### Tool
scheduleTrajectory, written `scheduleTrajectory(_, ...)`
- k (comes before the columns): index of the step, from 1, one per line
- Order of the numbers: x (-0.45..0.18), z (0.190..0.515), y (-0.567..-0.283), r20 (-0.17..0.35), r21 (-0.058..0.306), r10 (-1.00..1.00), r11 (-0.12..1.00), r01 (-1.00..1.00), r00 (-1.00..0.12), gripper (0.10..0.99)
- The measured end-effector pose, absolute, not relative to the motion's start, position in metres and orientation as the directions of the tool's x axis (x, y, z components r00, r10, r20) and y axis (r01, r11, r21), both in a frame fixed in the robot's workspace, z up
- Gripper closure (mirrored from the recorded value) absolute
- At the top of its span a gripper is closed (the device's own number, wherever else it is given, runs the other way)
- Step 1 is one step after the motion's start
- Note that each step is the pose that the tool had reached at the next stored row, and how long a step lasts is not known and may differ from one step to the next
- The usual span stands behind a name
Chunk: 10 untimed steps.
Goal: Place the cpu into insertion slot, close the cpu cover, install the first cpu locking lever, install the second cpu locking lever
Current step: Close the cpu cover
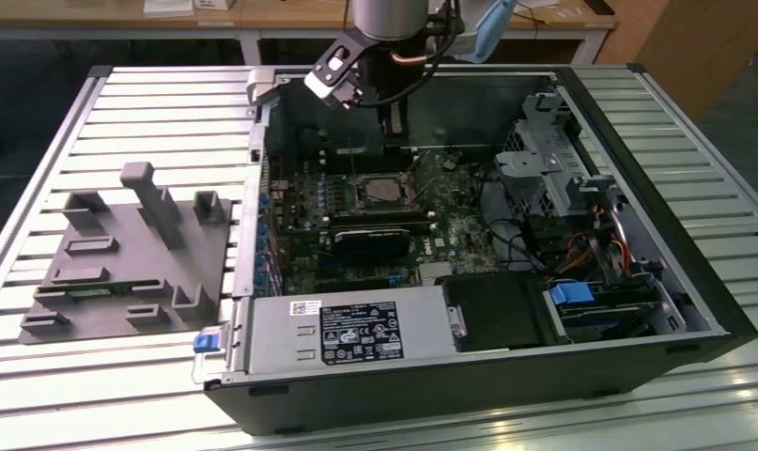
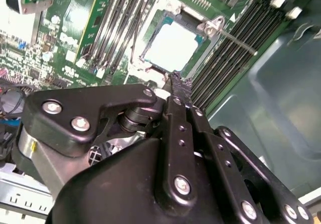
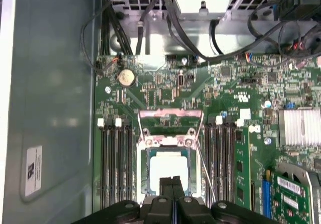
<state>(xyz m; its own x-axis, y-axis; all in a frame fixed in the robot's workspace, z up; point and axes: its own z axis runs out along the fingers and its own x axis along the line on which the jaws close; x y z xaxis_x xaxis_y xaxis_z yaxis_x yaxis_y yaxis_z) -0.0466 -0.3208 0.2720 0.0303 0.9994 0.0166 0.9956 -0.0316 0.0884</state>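
Cpu sat in insertion slot; cpu cover stood raised. Gripper, pinched narrow and empty, hung at the slot's twelve o'clock in the exterior view. Judged: cover-closing step in hand, needing a downward push.

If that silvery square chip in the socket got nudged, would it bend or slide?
Probably stiff: the cpu looks like a flat metal-topped plate. It likely wouldn't slide, sitting inside the insertion slot rim. Likely light, being thin.

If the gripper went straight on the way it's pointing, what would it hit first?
Probably the chip lying in the socket; the gripper hangs above its edge. Depth is unclear, so it might meet the socket rim instead.
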Motion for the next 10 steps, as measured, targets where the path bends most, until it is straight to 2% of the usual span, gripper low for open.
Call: scheduleTrajectory(10, -0.015, 0.272, -0.321, 0.017, 0.088, 0.999, -0.032, 0.996, 0.03, 0.984)
